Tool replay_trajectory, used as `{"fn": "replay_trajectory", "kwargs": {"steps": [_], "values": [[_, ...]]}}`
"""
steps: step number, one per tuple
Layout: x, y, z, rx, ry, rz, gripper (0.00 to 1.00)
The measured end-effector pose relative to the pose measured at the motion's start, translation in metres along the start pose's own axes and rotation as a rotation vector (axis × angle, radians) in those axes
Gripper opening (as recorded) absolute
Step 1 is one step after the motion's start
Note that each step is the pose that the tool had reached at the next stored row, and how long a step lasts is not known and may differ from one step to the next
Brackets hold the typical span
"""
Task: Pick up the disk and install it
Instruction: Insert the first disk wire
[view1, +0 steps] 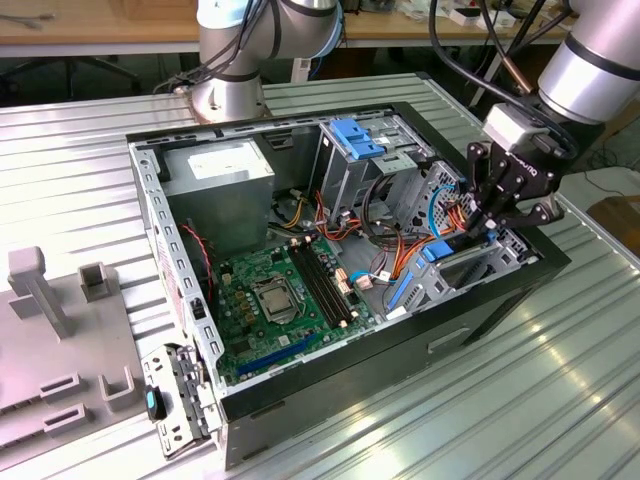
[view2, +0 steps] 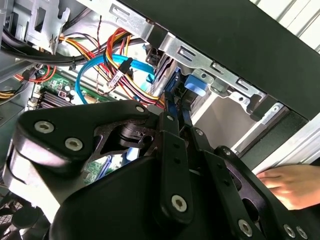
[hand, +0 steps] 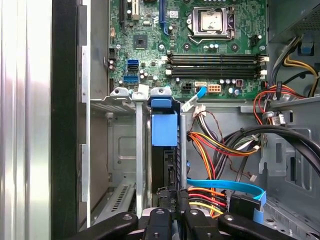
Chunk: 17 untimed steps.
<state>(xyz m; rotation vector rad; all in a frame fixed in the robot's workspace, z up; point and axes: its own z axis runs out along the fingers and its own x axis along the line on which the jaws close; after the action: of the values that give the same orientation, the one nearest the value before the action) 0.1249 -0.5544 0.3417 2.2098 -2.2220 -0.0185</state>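
The first wrist view is showing us the disk (hand: 164, 150) standing on edge in the metal drive cage (hand: 120, 150) of the computer case (view1: 400, 345), our gripper (hand: 172, 212) clamping its jaws on the disk's end, apparently seating it.

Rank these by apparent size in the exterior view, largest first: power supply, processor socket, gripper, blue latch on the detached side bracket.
1. Power supply
2. Gripper, though it sits nearer the camera, so this rank is unsure
3. Processor socket
4. Blue latch
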Motion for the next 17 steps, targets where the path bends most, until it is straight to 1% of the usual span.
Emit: {"fn": "replay_trajectory", "kwargs": {"steps": [8,13,14,15,16,17], "values": [[0.0000,-0.0001,0.0035,0.0000,-0.0029,0.000,0.16],[0.0000,-0.0001,0.0037,0.0000,-0.0032,0.000,0.16],[0.0000,-0.0001,0.0031,0.0001,-0.0050,0.000,0.18],[0.0000,0.0000,-0.0001,0.0001,-0.0044,0.000,0.18],[0.0000,0.0000,-0.0040,0.0000,-0.0032,0.000,0.24],[-0.0001,0.0001,-0.0121,0.0001,-0.0035,0.000,0.24]]}}
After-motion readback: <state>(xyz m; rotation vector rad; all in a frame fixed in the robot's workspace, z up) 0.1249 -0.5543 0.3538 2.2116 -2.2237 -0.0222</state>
